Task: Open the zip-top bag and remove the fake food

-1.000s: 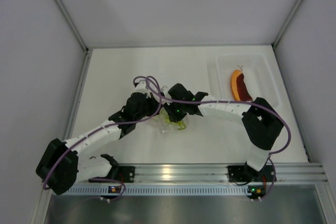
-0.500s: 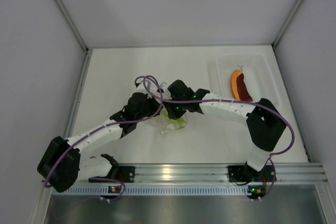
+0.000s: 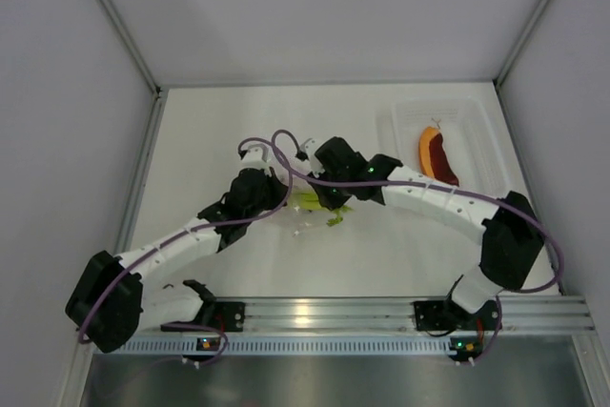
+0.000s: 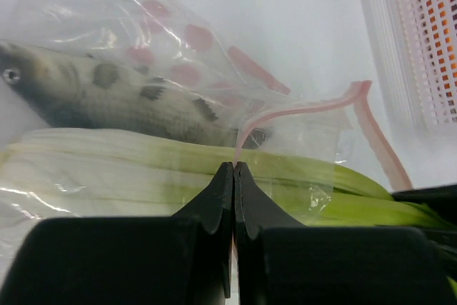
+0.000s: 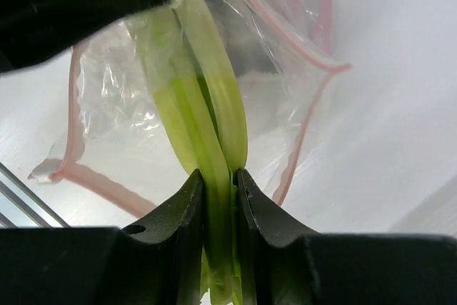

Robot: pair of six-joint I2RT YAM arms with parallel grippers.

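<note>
Tabletop [image 3: 219, 131] in white, rigid clear tray [image 3: 481, 135] at its far right edge holding orange-red toy slice [image 3: 434, 154], crinkly clear zip-top bag [image 4: 143, 26] at centre, left gripper [image 4: 234, 169] clenched on its pink zip strip [image 4: 300, 108], right gripper [image 5: 220, 176] grasping yellow-green leek stalk [image 5: 207, 105] at bag mouth, silver-grey fish [image 4: 107, 98] inside.

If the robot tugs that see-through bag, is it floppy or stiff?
Probably floppy: the zip-top bag is crinkled, and its pink zip strip curves loosely where the left end effector pinches it. It is likely light too, being thin clear film. Its shiny surface may be slippery.
</note>
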